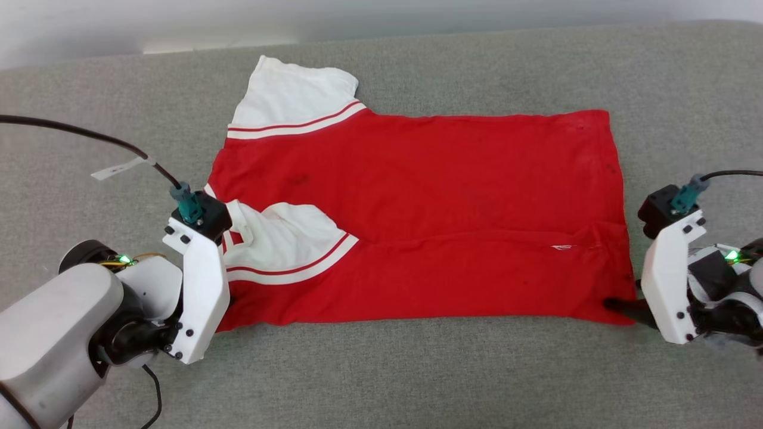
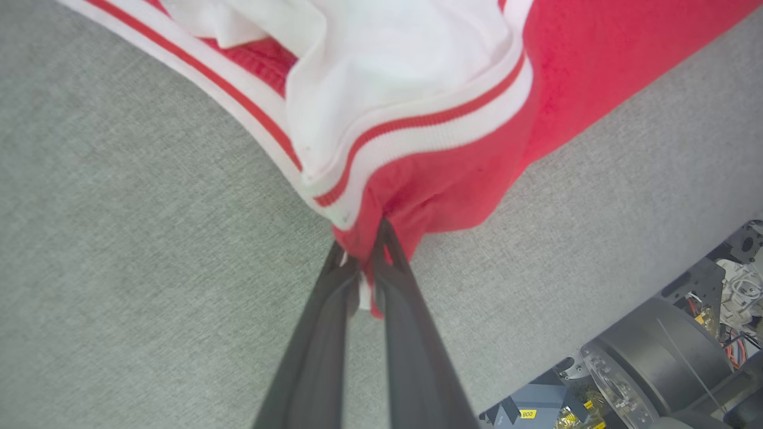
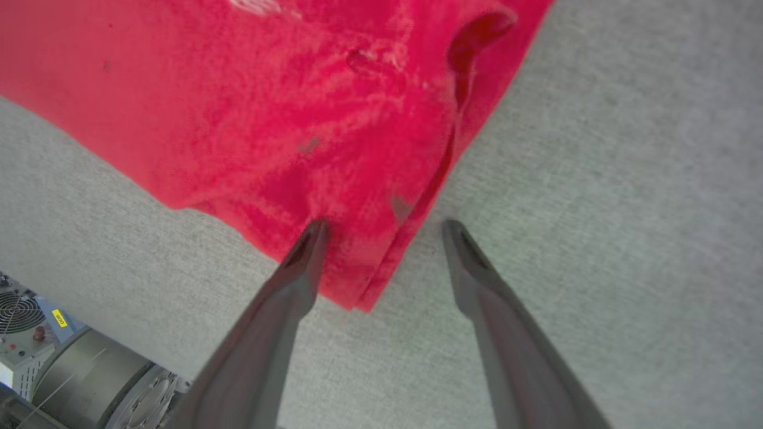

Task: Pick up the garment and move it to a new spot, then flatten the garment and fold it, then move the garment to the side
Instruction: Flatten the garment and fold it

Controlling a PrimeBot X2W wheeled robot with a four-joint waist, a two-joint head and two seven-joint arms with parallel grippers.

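Grey surface (image 1: pixel 417 369), one garment (image 1: pixel 429 196); left claw (image 2: pixel 365 245) pinching it, right claw (image 3: pixel 386 229) spread

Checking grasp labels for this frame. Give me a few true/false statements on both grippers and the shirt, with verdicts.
1. The left gripper is shut on the garment. True.
2. The right gripper is shut on the garment. False: its fingers stand open, astride the hem corner.
3. A black number print faces up. False: the face that shows is plain red.
4. The near sleeve lies folded over the red body. True.
5. The garment lies on a wooden table. False: it lies on a grey fabric surface.
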